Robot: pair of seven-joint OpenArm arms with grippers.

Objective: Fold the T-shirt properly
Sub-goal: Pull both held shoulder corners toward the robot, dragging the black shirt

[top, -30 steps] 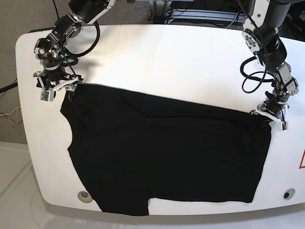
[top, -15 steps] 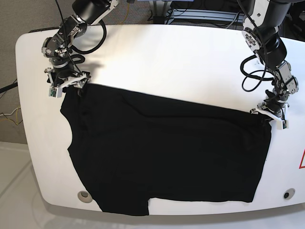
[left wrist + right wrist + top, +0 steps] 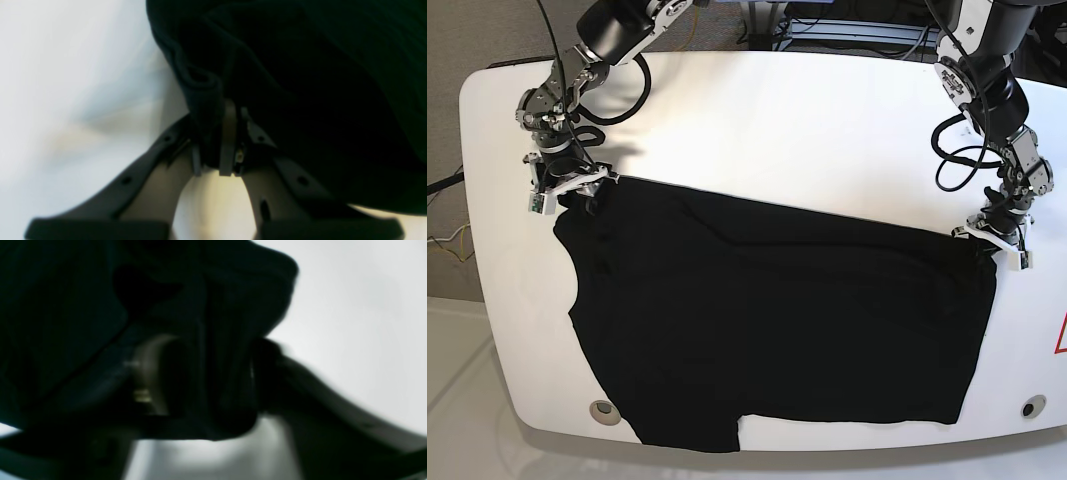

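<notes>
Base view: black T-shirt [image 3: 777, 320] lies flat on the white table [image 3: 807, 130], spanning most of its width, one sleeve reaching the near edge. No containers in frame. Left gripper [image 3: 995, 243] sits at the shirt's far corner on that view's right; left wrist cam shows its jaws clenched on a bunched fold of the shirt edge [image 3: 203, 100], cloth pinched between the fingers. Right gripper [image 3: 567, 188] sits at the opposite far corner, on that view's left; right wrist cam is blurred, fabric [image 3: 213, 350] lies between the two fingers with a gap visible on one side, so can't tell if it has actually clamped. Both arms reach in from the table's far side, forearms angled down, wrists bent so the grippers point down at the table.
</notes>
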